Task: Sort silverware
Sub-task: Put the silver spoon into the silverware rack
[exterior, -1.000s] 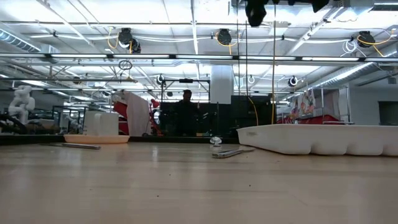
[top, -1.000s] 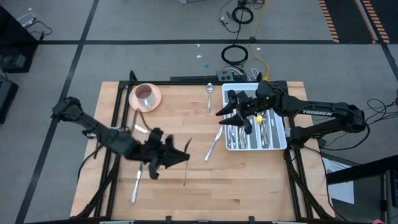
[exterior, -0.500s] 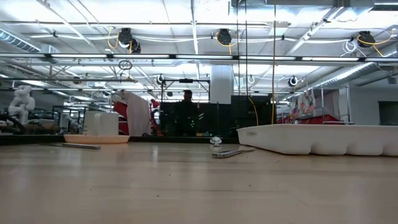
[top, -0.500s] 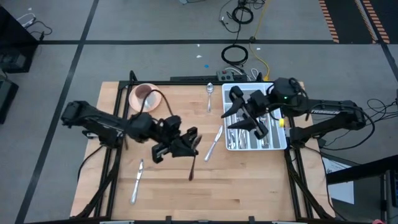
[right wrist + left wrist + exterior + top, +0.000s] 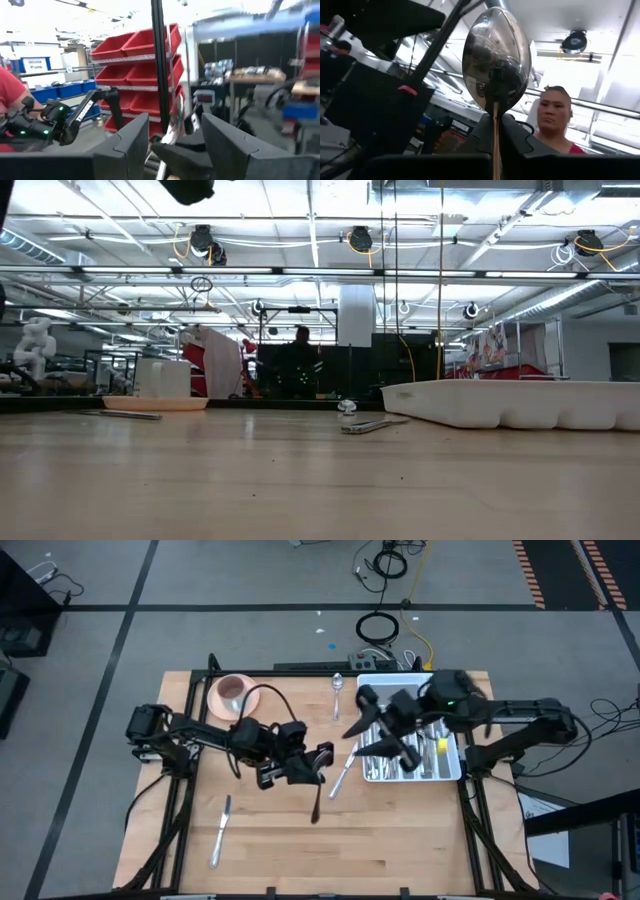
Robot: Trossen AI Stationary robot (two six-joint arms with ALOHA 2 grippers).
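My left gripper [image 5: 320,758] hangs over the table's middle, shut on a silver spoon [image 5: 316,802] whose bowl [image 5: 496,65] fills the left wrist view. My right gripper [image 5: 378,735] stands open and high over the left side of the white tray [image 5: 452,768], with nothing plainly between its fingers [image 5: 131,142]. Some silverware lies in the tray. Four more pieces lie flat on the table: a knife [image 5: 219,831] near the front left, a spoon [image 5: 338,690] at the far edge, a piece near the saucer, and a piece [image 5: 344,768] just left of the tray. My left gripper pinches the spoon's handle [image 5: 495,142] between its two fingers. The handle runs along the fingers and the bowl stands out past their free ends. The spoon is lifted clear of the table.
A pink saucer with a cup [image 5: 233,693] sits at the far left corner. In the low view the tray [image 5: 520,405] is at the right, with one piece of silverware [image 5: 370,423] beside it. A person shows in the room behind.
My left gripper has carried the spoon toward the table's right and far edges and has tipped upward, the spoon staying clear of the table. My right gripper has risen above the tray, out of the low view's top.
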